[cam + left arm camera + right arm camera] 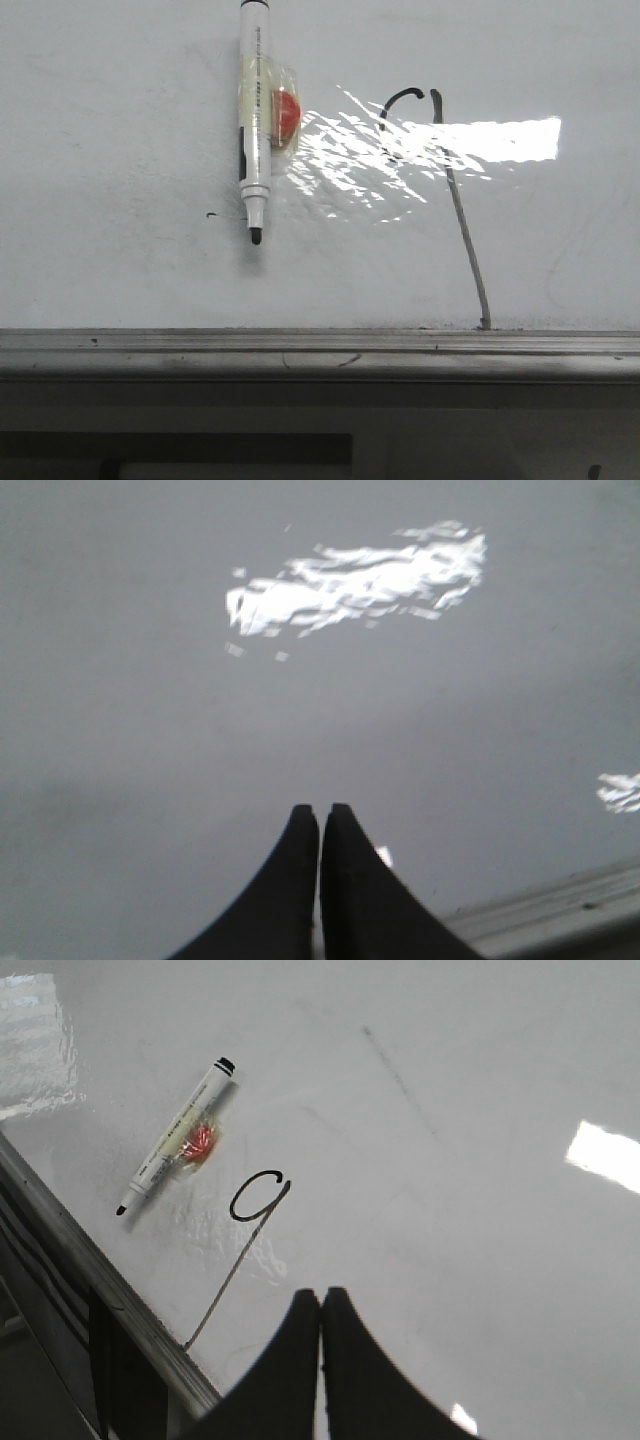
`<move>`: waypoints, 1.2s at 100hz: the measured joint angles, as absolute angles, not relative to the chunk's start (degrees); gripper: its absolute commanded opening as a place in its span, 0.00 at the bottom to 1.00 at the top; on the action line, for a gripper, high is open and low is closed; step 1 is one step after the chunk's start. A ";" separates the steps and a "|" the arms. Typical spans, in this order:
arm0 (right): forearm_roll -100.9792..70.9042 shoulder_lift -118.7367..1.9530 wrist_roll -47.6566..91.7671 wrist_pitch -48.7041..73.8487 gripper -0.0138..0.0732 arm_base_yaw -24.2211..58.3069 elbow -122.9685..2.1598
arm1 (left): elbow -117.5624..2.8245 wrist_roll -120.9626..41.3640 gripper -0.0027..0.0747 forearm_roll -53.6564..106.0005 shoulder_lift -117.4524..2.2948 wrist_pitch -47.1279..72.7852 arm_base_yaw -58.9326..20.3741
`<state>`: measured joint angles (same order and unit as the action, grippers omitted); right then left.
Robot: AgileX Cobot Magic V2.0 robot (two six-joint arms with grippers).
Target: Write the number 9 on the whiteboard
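- Here the whiteboard (120,270) fills the front view, glossy and grey-white, with a broad patch of glare across its middle and a grey metal ledge (320,350) along its lower edge.
- The number 9 (455,210) is drawn right of centre: a small open black hook at the top, joined to a long, slightly slanted grey-black stroke that runs down to the ledge.
- A white marker (253,120) lies flat on the board just left of the 9, tip towards the ledge, uncapped, with a red blob (287,112) under clear tape against its barrel.
- A tiny dark speck sits on the board left of the marker's tip.
- Neither arm shows in the front view.
- The left gripper (320,815) hangs above bare board, its two black fingers pressed together with nothing between them; the ledge crosses one corner of its wrist view.
- The right gripper (321,1300) also has its fingers closed together and empty, poised clear of the board, pointing over the 9 (240,1250) with the marker (175,1135) beyond it, and touching neither.
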<state>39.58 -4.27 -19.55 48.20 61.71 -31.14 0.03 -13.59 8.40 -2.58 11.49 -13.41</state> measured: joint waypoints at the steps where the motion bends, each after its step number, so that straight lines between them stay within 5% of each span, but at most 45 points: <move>1: 39.58 -4.27 -19.55 48.20 0.11 61.71 -31.14 | 0.03 -13.20 0.01 8.12 -1.96 12.20 -12.74; 26: 39.66 -4.13 -19.55 48.20 0.11 61.71 -31.14 | 0.03 -8.35 0.01 6.60 0.23 18.96 -6.18; 98: 39.72 -4.13 -19.81 48.20 0.11 61.60 -30.87 | 0.03 -7.97 0.01 6.60 0.23 19.05 -5.91; 120: 41.25 -4.13 -19.81 44.30 0.11 53.32 -22.70 | 0.03 -7.97 0.01 6.60 0.23 19.05 -5.91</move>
